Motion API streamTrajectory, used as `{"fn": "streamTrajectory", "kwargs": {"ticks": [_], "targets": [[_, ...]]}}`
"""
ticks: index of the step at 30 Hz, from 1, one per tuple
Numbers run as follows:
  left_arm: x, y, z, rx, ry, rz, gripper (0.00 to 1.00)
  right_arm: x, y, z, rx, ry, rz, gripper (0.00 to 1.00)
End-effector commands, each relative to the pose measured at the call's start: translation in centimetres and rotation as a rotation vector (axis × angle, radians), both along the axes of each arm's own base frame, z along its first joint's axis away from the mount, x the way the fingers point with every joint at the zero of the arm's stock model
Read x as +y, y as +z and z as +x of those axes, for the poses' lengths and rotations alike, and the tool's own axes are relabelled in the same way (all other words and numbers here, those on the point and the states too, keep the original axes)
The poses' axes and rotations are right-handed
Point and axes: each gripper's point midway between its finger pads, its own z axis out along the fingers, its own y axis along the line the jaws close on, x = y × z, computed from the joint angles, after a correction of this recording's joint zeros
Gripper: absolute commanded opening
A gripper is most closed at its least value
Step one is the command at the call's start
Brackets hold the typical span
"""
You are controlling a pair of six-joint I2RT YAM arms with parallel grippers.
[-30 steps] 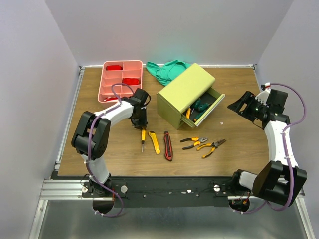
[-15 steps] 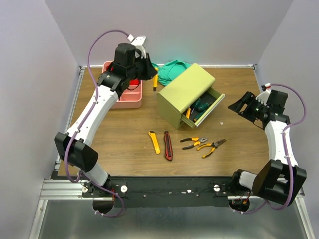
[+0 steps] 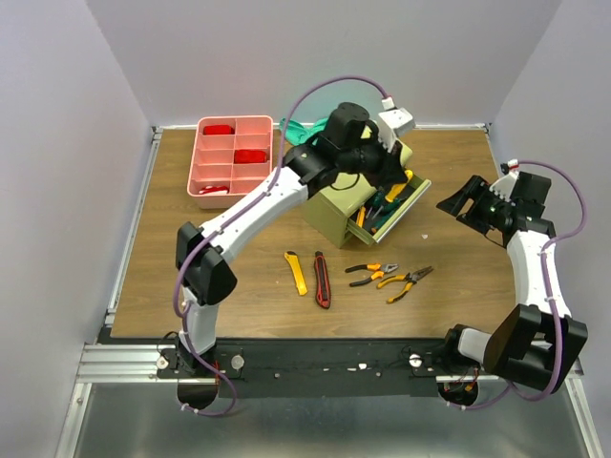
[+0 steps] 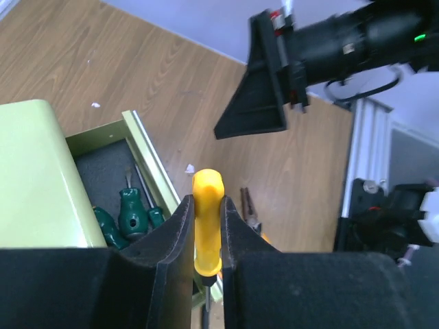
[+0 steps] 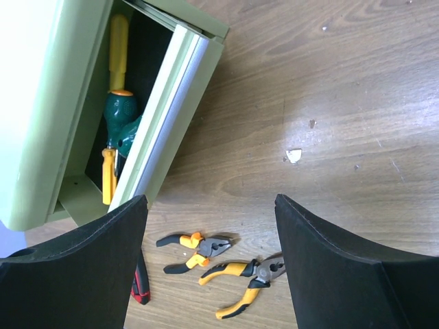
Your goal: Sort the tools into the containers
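My left hand (image 4: 207,205) is clenched on a yellow-handled screwdriver (image 4: 207,184), with the open drawer (image 4: 140,140) of the chest (image 4: 34,178) just below it — green screwdrivers (image 4: 130,212) already lie inside. Two utility knives (image 3: 299,273) and two pliers (image 3: 406,281) are left to sort on the counter (image 3: 220,277), well apart from this hand.

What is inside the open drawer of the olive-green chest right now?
Green-handled screwdrivers and yellow-handled screwdrivers lie in the drawer. Its rear part is hidden under the chest, so anything there cannot be seen.
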Motion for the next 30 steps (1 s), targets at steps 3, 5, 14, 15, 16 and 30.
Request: {"fn": "streamTrajectory", "kwargs": {"ticks": [3,5,14,15,16,30], "targets": [[-1.9,-2.1,2.2,-0.097,0.015,0.075,0.00,-0.1,0.1,-0.8,-0.010,-0.011,-0.004,0.82],[-2.5,-3.5,2.7,-0.097,0.027,0.108,0.00,-0.1,0.1,-0.7,-0.011,-0.011,-0.002,0.82],[-2.8,-3.9,4.1,-0.164,0.091,0.140,0.59,0.0,0.2,-0.1,-0.018,0.007,0.014,0.82],[-2.7,-2.6,4.5,-0.196,0.109,0.125,0.61,0.0,0.2,0.0,-0.014,0.006,0.016,0.82],[-2.6,-1.2,4.8,-0.222,0.125,0.107,0.63,0.0,0.1,0.0,-0.012,0.006,0.017,0.82],[18.3,-3.2,16.5,-0.141,0.790,0.271,0.51,2.7,-3.5,1.6,-0.030,0.122,0.176,0.28]]}}
